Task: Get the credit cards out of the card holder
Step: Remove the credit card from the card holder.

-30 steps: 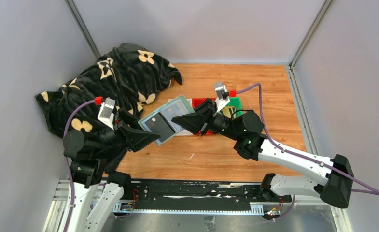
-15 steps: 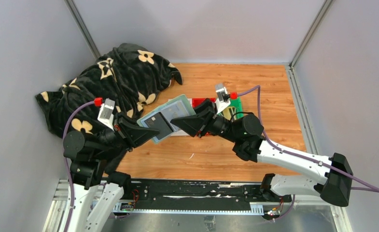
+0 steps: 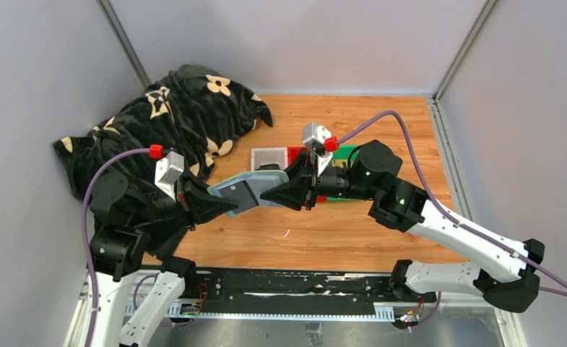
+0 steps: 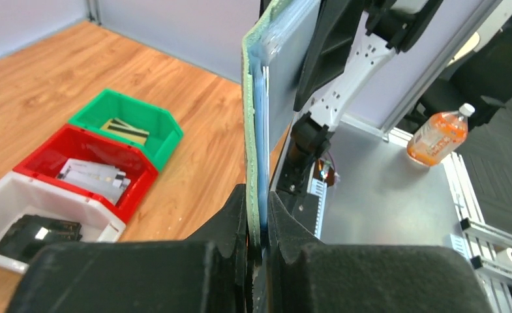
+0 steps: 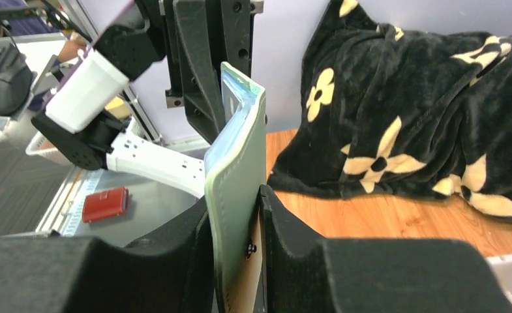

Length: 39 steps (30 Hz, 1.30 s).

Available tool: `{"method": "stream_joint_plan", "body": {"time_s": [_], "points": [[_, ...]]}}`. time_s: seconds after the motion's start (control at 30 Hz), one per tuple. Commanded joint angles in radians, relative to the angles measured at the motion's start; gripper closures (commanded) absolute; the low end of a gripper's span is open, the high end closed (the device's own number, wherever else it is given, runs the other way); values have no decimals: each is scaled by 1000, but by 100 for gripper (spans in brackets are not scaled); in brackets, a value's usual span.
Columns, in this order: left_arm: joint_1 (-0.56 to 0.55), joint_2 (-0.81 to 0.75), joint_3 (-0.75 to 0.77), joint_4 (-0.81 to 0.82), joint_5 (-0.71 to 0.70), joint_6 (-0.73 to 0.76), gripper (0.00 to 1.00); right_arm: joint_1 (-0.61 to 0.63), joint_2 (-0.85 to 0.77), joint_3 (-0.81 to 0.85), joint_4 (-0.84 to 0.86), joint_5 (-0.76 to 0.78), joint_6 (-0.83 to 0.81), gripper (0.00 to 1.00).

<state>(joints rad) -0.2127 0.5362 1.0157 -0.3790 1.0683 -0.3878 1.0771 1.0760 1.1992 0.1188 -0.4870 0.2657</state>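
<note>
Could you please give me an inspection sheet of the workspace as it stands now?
Surface: wooden table, no damage seen.
Job's things: card holder held off the table between both grippers; black cards in the white tray, silvery cards in the red tray, gold card in the green tray.
Clutter: flowered black blanket at the far left.
Grippers: left gripper shut on the card holder and right gripper slightly open around it, at opposite ends.
Cables: left cable and right cable, purple, loop clear of the trays.
Surroundings: grey walls; bottle off the table.
</note>
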Motion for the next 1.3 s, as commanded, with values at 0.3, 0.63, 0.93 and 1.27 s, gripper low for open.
{"method": "stream_joint_plan", "body": {"time_s": [0.3, 0.63, 0.93, 1.27], "points": [[-4, 44, 70, -236, 53, 197, 93, -11, 27, 75, -191, -26, -108, 94], [-4, -54, -126, 126, 39, -168, 42, -23, -63, -121, 214, 76, 115, 100], [-4, -40, -130, 244, 41, -291, 75, -23, -74, -194, 287, 48, 167, 98], [-4, -27, -128, 245, 29, -298, 98, -28, -86, -197, 258, 60, 175, 50]]}}
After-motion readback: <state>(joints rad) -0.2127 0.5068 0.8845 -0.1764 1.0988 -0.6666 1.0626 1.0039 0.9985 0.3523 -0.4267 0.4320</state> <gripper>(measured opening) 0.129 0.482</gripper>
